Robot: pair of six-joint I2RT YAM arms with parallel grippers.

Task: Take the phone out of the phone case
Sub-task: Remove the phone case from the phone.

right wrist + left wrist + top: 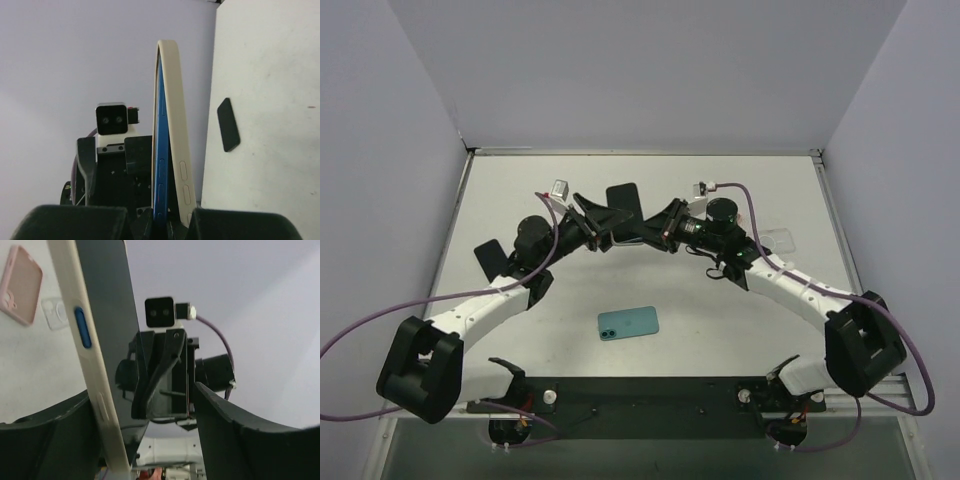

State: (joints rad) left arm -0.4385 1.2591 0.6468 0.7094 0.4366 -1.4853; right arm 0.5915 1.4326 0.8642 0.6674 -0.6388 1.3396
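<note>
A blue phone (160, 165) stands on edge in a cream phone case (175, 125), held above the table between both arms. The phone's long blue edge has come partly away from the case wall. My right gripper (167, 220) is shut on the lower end of the phone and the case together. In the left wrist view the case (82, 335) with its blue button leans against my left finger. My left gripper (145, 430) stands open, its other finger well clear. From above, the held phone (623, 198) shows dark between the left gripper (605, 230) and the right gripper (660, 232).
A teal phone (628, 322) lies near the front centre of the table. A black flat object (488, 256) lies at the left and a clear case (780, 238) at the right. A pink case (20, 282) lies on the table too. Walls close the table in.
</note>
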